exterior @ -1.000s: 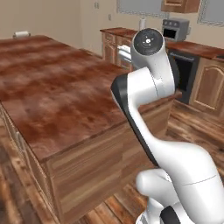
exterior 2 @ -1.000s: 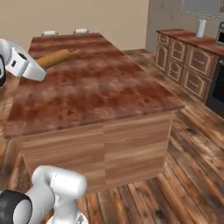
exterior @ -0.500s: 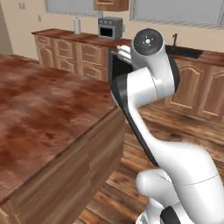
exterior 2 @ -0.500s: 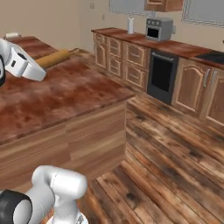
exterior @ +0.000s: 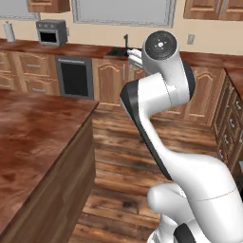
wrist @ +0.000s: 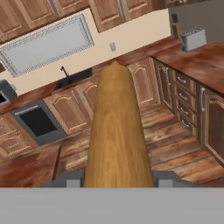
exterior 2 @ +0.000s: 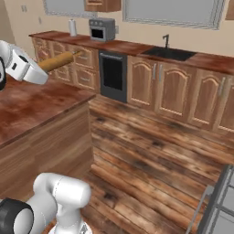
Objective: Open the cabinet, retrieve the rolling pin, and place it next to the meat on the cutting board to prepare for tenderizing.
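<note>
Kitchen, wooden plank floor [exterior 2: 151, 151]. Gripper [wrist: 117, 178] clamps light tan wooden rolling pin [wrist: 117, 131] lengthwise, carried high beside dark wooden island counter [exterior 2: 32, 105]. Risk: protruding pin end striking cabinetry if the base turns.

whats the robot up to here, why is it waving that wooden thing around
The white arm is carrying the rolling pin in its gripper, held up in the air and sticking straight out from the hand. It hangs above the floor beside the wooden island counter, not set down on anything. Ahead are the base cabinets, a dark sink and a small grey oven on the far counter. The pin has yet to be placed by the meat; I cannot see a cutting board from here.
</note>
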Tool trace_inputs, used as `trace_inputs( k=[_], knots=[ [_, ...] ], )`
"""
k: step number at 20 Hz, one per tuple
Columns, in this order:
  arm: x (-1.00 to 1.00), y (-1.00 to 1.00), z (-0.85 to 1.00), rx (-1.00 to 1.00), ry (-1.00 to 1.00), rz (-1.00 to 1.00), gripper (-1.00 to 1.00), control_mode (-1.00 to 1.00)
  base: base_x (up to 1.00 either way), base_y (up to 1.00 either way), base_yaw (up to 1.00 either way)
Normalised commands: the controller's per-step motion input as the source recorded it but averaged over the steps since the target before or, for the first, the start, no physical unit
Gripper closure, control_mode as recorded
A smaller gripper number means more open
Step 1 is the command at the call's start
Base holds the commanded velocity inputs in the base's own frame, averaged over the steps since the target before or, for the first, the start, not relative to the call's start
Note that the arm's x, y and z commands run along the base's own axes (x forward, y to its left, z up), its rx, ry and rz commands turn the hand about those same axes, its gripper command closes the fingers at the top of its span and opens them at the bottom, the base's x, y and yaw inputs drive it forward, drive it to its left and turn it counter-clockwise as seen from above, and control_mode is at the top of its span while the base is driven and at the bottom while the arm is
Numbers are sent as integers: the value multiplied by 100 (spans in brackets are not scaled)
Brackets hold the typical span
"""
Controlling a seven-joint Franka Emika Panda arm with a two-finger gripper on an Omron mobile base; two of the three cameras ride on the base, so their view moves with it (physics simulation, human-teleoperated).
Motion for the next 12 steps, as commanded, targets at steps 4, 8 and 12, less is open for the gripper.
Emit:
trace_inputs(
  k=[4,8,12],
  knots=[
    [0,0,0,0,0,0,100,100,18,6,-52],
    [0,0,0,0,0,0,100,100,22,11,-51],
    [0,0,0,0,0,0,100,100,21,12,-51]
  ],
)
